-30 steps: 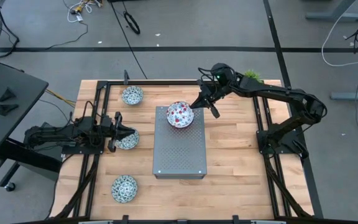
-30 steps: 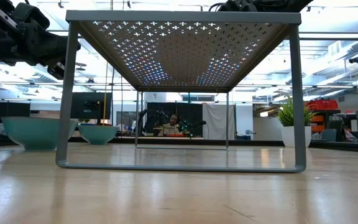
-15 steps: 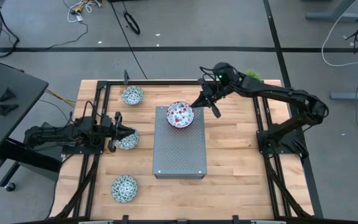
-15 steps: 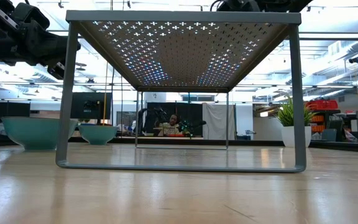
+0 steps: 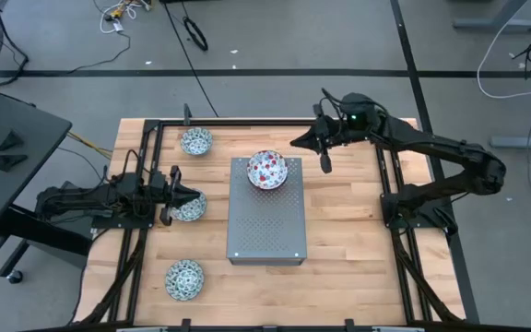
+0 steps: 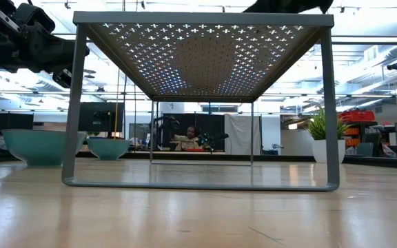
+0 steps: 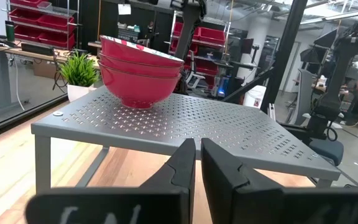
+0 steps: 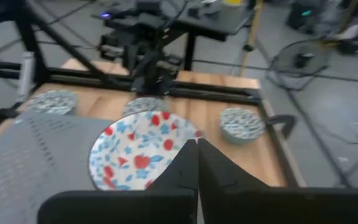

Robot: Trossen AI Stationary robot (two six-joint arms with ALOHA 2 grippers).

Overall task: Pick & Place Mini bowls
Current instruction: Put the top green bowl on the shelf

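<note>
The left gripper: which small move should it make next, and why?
Probably open and lower to a bowl, to carry it toward the grey box. The left gripper sits nearly shut well above a blue-green bowl; red bowls are stacked on the box, and the right gripper is shut beside them.

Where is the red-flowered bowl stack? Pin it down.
High view: the red-flowered bowl stack sits on the grey perforated stand, at its far end, just left of the shut right gripper.
</note>
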